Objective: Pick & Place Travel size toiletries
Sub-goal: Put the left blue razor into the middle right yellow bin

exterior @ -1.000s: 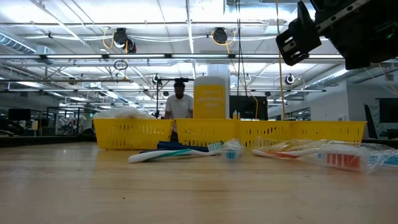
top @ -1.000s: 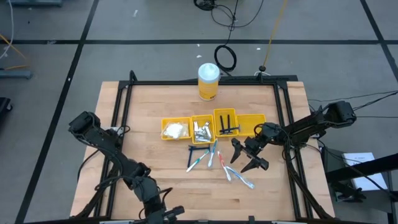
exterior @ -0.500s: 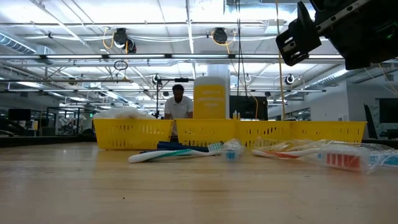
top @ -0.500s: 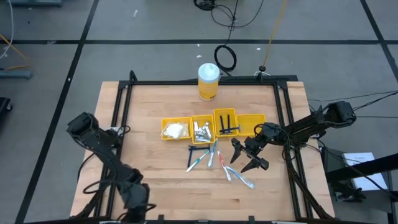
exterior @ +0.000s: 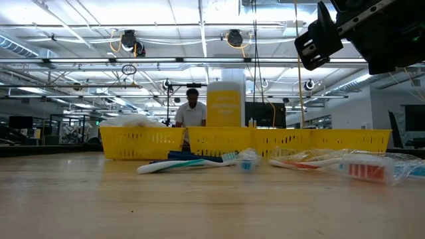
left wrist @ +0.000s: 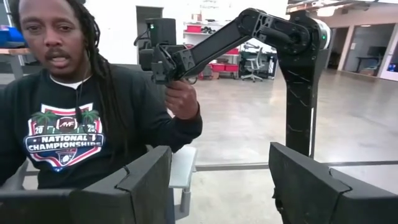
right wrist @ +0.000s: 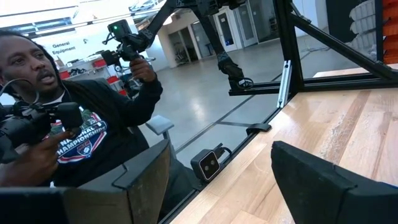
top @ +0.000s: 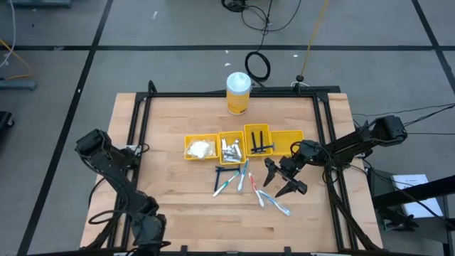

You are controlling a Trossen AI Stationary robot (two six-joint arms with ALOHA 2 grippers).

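Observation:
Several slim toothbrushes (top: 242,181) lie flat on the wooden table in front of a row of yellow bins; in the low view one teal-and-white toothbrush (exterior: 189,163) and wrapped ones (exterior: 365,167) show. The bins hold white puffy packets (top: 200,148), silvery sachets (top: 231,148) and dark razors (top: 259,140). My right gripper (top: 281,179) (right wrist: 221,180) hangs open above the table, just right of the toothbrushes, and touches nothing. My left gripper (top: 149,238) (left wrist: 221,180) is open at the table's near left edge, pointing out toward a person.
A tall yellow canister with a white lid (top: 238,92) stands behind the bins near the far edge. The rightmost bin (top: 288,142) sits beside the razors' bin. A black frame (top: 142,107) borders the table. A person (left wrist: 68,118) holding control handles sits beyond the near edge.
My left arm has swung its gripper along the near edge toward the table's left. My right arm and the toothbrushes have stayed where they were.

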